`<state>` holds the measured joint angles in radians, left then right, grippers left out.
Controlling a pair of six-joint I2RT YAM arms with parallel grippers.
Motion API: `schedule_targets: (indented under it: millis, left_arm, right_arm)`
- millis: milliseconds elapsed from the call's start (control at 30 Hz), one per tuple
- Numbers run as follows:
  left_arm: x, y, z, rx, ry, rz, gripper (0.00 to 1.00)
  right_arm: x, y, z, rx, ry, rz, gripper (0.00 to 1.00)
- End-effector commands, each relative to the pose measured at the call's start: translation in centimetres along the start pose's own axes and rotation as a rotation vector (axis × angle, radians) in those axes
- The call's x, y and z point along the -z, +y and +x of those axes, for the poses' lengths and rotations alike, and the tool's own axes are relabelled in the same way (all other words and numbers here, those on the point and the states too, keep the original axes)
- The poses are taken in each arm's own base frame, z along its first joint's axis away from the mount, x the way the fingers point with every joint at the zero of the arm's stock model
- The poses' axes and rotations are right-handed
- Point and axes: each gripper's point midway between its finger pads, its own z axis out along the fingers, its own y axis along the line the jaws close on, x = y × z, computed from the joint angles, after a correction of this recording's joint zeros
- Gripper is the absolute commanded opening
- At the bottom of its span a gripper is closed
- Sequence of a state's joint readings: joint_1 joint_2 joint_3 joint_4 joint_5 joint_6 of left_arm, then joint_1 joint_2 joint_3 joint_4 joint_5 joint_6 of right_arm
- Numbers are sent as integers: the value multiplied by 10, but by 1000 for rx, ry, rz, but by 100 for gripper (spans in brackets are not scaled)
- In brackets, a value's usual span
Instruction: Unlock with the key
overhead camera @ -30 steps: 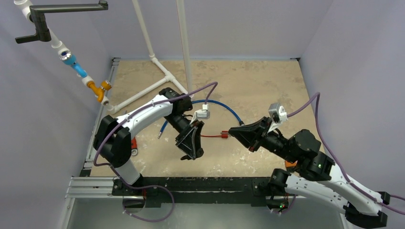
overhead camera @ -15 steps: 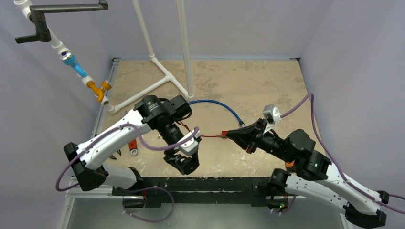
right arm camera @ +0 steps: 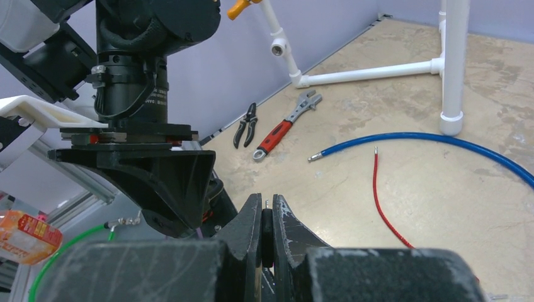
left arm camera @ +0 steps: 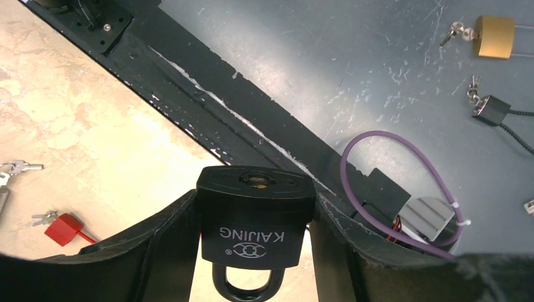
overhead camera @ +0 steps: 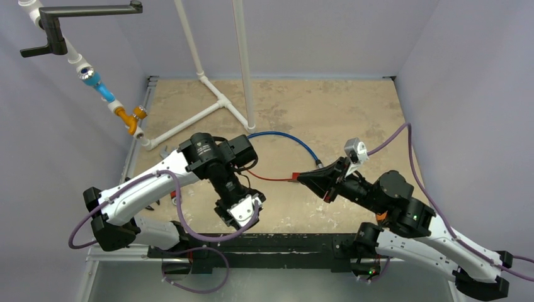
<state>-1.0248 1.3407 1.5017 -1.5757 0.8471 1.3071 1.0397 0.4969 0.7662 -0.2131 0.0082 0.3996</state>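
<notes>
L gripper (left arm camera: 255, 200): jaws part-way open and clamped on the black padlock (left arm camera: 255, 229), one finger (left arm camera: 165, 242) flat vs. each side of the body. The shackle end sits back toward the wrist and the keyhole face points out past the fingertips (KAIJING lettering reads upside down in the wrist cam). R gripper (right arm camera: 267, 202): jaws squeezed together on a thin dark piece w/ a tiny metal tip poking out front. That's the key (right arm camera: 267, 226), mostly hidden by the fingers. From above, the R jaws aim across at the L gripper, near it but not touching, both over the table (overhead camera: 327, 113). In the R wrist cam the L gripper hangs ahead and left of the R jaws. Red cable (right arm camera: 384, 201) lies on the table just ahead-right of the R jaws, blue cable (right arm camera: 428, 138) curves beyond it. Wrench (right arm camera: 286, 129) and pliers (right arm camera: 245, 126) lie side by side farther ahead, w/ the white PVC frame (right arm camera: 371, 72) behind them. Left of the L jaws, on the table: small red lock (left arm camera: 63, 228) w/ a key bunch (left arm camera: 16, 167) past it. Well ahead-right of the L jaws, on the lower grey surface past the table edge: a gold padlock (left arm camera: 494, 36) and a small black lock (left arm camera: 491, 108).
</notes>
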Motion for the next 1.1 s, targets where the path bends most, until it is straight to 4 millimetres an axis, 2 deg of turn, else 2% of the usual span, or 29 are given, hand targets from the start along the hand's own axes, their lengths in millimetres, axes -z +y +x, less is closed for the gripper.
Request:
schedule_targets:
  millis: [0,133,200,267,400,467,533,667,867,1067]
  left_arm:
    - [12,-44,-11,45,9,105,0]
    - [11,-43,-6,62,30,112,0]
    - [9,-39,6,102,75,95,0]
    - [8,-20,21,203,112,0,0]
    - [27,22,34,417,13,-273,0]
    - [36,29,35,394,-8,-358,0]
    - [39,25,30,322,-36,-404,0]
    - [41,6,2,34,-132,-431,0]
    - [36,-35,-20,-168,-106,-218,0]
    - [28,-57,-28,-289,-79,-72,0]
  right_arm:
    - [-2,3,-8,4,-28,-15,0]
    - [-4,3,-6,4,-22,-12,0]
    - [-4,3,-6,-1,-24,-13,0]
    - [-6,-3,-8,-9,-32,25,0]
    - [-15,-11,-7,-39,-19,81,0]
    - [-16,-11,-8,-47,-17,87,0]
    - [-17,-9,-10,-57,-22,76,0]
    - [-18,-11,-3,-72,-17,77,0]
    - [-21,-16,8,-73,-12,84,0]
    - [-26,-17,11,-56,9,85,0]
